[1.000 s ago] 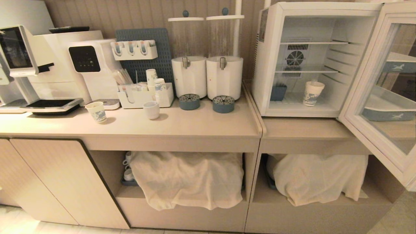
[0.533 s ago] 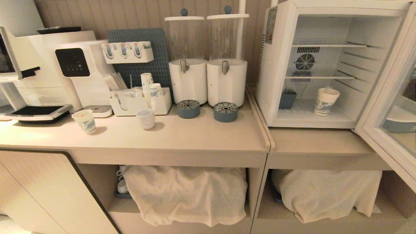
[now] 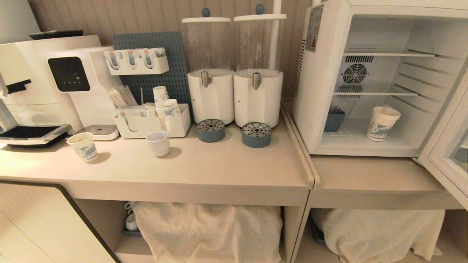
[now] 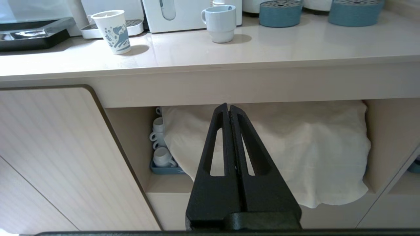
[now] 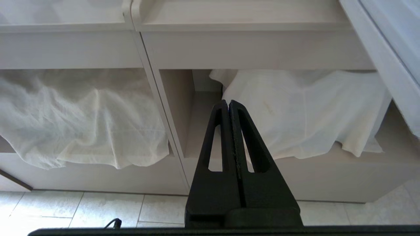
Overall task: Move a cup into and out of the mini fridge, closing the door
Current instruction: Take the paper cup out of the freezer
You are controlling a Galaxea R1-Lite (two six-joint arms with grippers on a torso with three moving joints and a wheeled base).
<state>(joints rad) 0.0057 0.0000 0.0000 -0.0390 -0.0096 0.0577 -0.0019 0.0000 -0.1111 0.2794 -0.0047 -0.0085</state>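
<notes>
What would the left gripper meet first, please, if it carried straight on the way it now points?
Most likely the white cloth draped in the open shelf under the counter; the left gripper, fingers shut, aims at its upper edge, though depth is uncertain.

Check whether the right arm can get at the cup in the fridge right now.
Probably yes: the door stands open and nothing blocks the cup, but the shut right end effector hangs below counter level and must rise and open.

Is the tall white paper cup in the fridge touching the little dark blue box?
Apart. In the head view, the tall white paper cup stands well clear of the little dark blue box, with bare fridge floor between them.
</notes>
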